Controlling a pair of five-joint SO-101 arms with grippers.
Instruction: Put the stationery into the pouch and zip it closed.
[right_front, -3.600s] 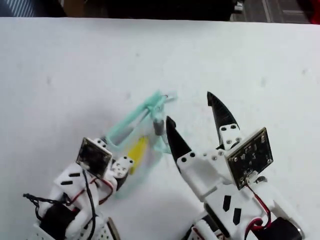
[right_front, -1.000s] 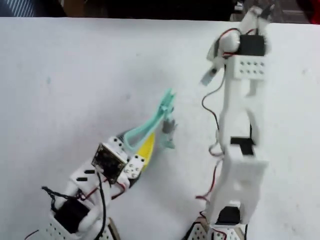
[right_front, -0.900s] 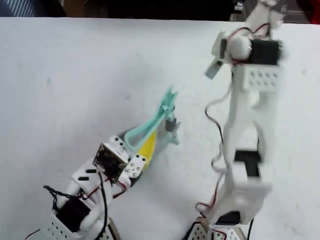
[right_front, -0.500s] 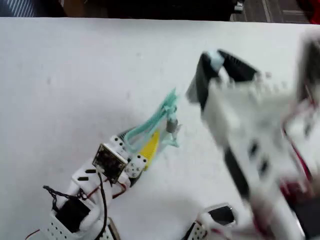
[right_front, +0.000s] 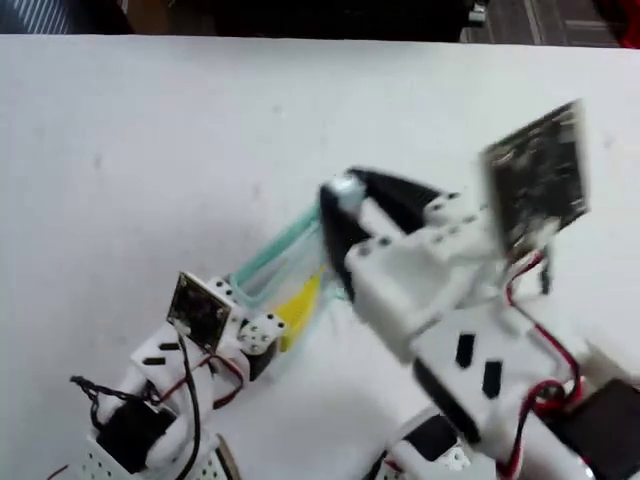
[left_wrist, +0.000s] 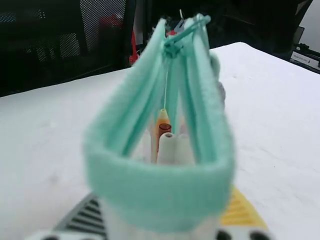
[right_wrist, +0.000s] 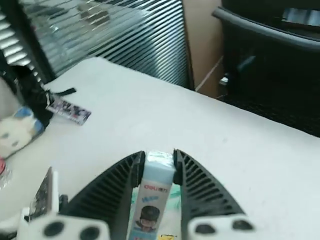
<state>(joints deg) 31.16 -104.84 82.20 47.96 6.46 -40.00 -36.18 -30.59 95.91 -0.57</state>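
A mint-green pouch lies slantwise on the white table, its mouth held wide in the left wrist view. Two white pens and an orange one stand inside it. My left gripper is shut on the pouch's near end, one of its fingers yellow. My right gripper hangs above the pouch's far end, shut on a light blue eraser. In the right wrist view the eraser sits upright between the black fingers of that gripper.
The table's far edge runs along the top of the high view, with dark chairs behind it. A small card lies on a farther stretch of table. Bare white tabletop lies to the left of the pouch and beyond it.
The right arm has swung back from the table's far side and now holds the light blue eraser over the pouch. The left arm has kept its hold on the pouch, shifting slightly.
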